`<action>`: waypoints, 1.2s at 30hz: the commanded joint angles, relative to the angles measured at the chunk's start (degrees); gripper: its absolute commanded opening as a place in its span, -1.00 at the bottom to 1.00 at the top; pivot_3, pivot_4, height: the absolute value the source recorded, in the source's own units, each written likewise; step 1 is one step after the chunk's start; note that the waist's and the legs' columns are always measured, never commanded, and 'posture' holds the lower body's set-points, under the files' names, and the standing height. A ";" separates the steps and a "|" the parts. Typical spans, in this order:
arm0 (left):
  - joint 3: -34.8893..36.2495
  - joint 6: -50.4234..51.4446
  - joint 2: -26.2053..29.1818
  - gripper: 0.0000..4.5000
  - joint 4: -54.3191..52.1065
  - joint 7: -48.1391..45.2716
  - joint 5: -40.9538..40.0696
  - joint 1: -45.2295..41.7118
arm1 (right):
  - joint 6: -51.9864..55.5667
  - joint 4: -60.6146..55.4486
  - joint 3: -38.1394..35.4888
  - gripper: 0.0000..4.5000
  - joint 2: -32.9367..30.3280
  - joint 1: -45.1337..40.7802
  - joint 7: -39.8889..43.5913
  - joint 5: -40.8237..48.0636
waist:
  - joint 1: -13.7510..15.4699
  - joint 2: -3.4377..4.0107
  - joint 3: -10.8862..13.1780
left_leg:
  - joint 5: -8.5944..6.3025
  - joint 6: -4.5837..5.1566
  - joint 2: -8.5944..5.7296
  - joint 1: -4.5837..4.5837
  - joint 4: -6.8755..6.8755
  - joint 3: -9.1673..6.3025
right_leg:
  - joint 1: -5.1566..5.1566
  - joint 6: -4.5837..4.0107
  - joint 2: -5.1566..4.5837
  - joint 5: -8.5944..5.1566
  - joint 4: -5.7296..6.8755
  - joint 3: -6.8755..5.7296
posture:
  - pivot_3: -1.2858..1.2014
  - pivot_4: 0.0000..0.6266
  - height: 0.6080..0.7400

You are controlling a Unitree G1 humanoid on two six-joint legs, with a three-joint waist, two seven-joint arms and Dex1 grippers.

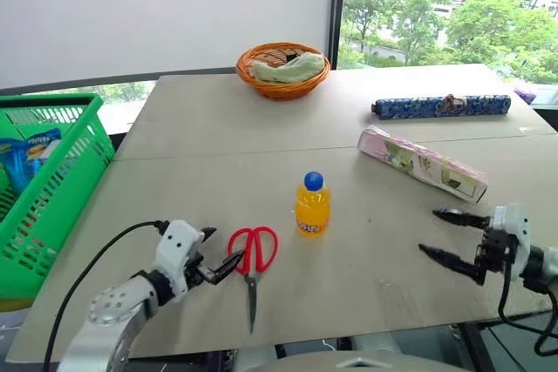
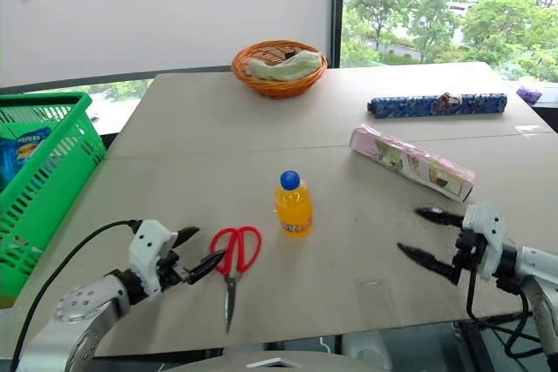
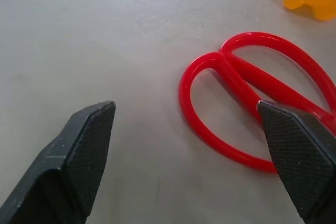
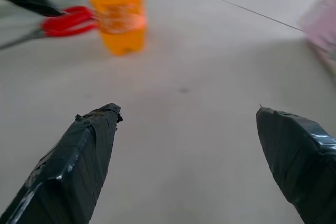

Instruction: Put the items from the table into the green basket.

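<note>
Red-handled scissors [image 1: 253, 254] lie near the table's [image 1: 218, 137] front edge, blades pointing toward me. My left gripper [image 1: 223, 248] stands open just left of their handles, and in the left wrist view one finger [image 3: 294, 156] hangs over a handle loop [image 3: 210, 114]. The orange bottle [image 1: 312, 205] with a blue cap stands upright to the right of the scissors. At the right, the pink box [image 1: 422, 163] lies slanted, with the dark-blue roll [image 1: 441, 106] behind it. My right gripper [image 1: 429, 231] is open and empty, in front of the box. The green basket [image 1: 52, 189] stands off the table's left side.
A round orange wicker basket [image 1: 282, 69] with a pale cloth sits at the table's far edge. Blue packets [image 1: 26, 156] lie inside the green basket. A seam crosses the tabletop. A black cable trails from my left arm over the front edge.
</note>
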 commanded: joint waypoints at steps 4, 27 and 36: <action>-4.16 1.61 2.70 0.98 1.71 2.26 6.65 -2.62 | 7.23 -13.03 -2.24 1.00 -2.98 -4.31 -1.49 9.52 | -0.49 -0.21 -0.23 | 0.00 -0.01 -0.26 0.01 0.00 -0.64 | 0.06 -0.01 0.16 0.00 -0.01 0.05 | -0.11 -1.00 0.96; -0.50 13.33 4.87 -0.87 0.99 -3.29 -3.09 -9.43 | 4.63 -12.58 -1.38 1.00 0.63 -4.31 -6.00 4.60 | -1.97 0.22 -0.58 | -0.01 0.00 -1.19 0.65 -0.13 -2.35 | 0.75 0.10 0.20 -0.11 -0.02 0.25 | -0.14 -1.00 0.96; 3.30 13.57 5.54 0.24 2.69 -1.89 -3.69 -10.99 | 4.81 -11.78 -1.13 1.00 0.70 -4.13 -5.74 4.62 | -2.03 -0.10 -0.28 | -0.02 0.01 -1.22 0.49 -0.18 -2.41 | 0.70 0.09 0.19 -0.11 -0.15 0.21 | -0.13 -1.00 0.96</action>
